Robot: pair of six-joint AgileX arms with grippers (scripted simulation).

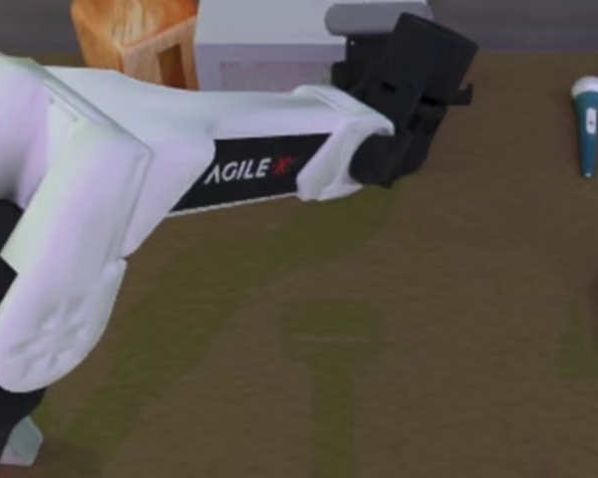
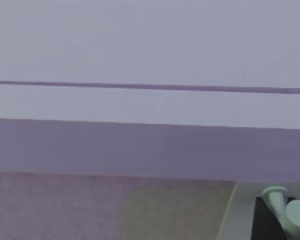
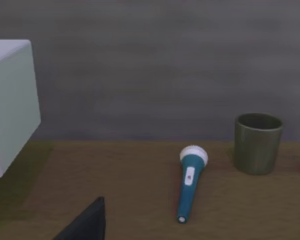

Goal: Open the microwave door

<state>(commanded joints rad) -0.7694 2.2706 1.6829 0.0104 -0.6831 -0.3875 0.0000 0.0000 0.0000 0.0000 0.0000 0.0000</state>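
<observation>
Top view: the boxy pale grey-white microwave [image 1: 264, 45] stands at the far edge of the brown bench [image 1: 429, 329], a little left of centre, with an orange wooden box [image 1: 140, 35] just beside it on the left. My left arm reaches from the near left corner diagonally across the bench — white links, black wrist — and my left jaws [image 1: 419, 50] sit at the microwave's right front corner, up against a grey rounded part there. Whether they touch it I cannot tell; the black wrist block covers the fingers, so I cannot tell whether the left jaws are apart or together.

Left wrist view: pale grey surface fills nearly all of it, crossed by one thin dark seam. Below that, the flat pale grey-white microwave door [image 2: 105, 210] with its speckled mesh window, very close. At the corner, two round silver knobs [image 2: 285, 207] on the control strip beside the door. Door lies flush with the front — no gap visible.

Right wrist view: a teal-and-white handheld microphone [image 3: 190, 182] lies flat on the bench, an olive metal cup [image 3: 257, 144] stands upright near it, the microwave's side at the left edge of the frame. Of my right jaws only a dark fingertip shows, at the bottom frame edge.
</observation>
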